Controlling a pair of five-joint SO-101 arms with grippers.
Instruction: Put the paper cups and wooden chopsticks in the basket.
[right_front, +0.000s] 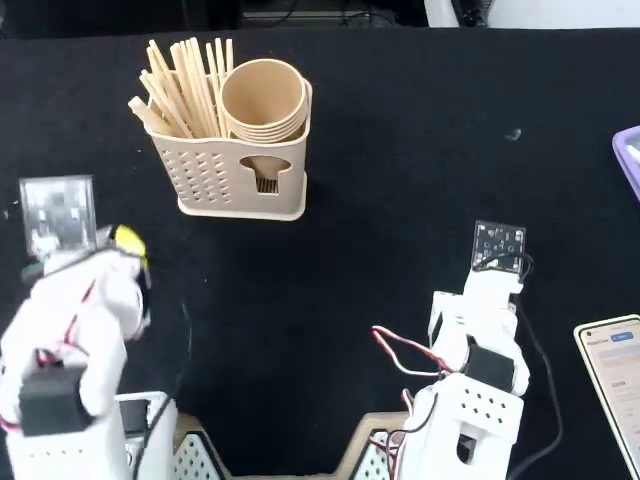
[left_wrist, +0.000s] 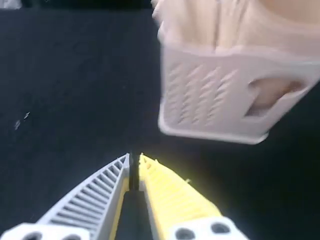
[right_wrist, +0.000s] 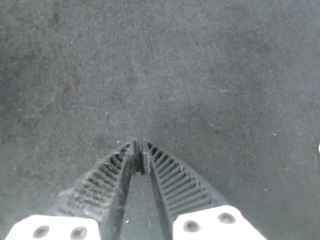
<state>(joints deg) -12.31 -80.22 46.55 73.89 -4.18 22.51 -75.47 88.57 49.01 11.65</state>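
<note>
A cream perforated basket (right_front: 228, 178) stands on the black table at the back left. A bundle of wooden chopsticks (right_front: 185, 88) sticks up out of its left half, and a stack of paper cups (right_front: 264, 98) sits in its right half. The left wrist view shows the same basket (left_wrist: 220, 100) close ahead, beyond my left gripper (left_wrist: 135, 159), which is shut with nothing in it. The left arm (right_front: 70, 330) is at the near left of the table. My right gripper (right_wrist: 139, 147) is shut and empty over bare black cloth, with the right arm (right_front: 480, 340) folded at the near right.
A phone (right_front: 612, 375) lies at the right edge of the table. A purple object (right_front: 630, 155) pokes in at the far right. A small speck (right_front: 513, 134) lies on the cloth toward the back right.
</note>
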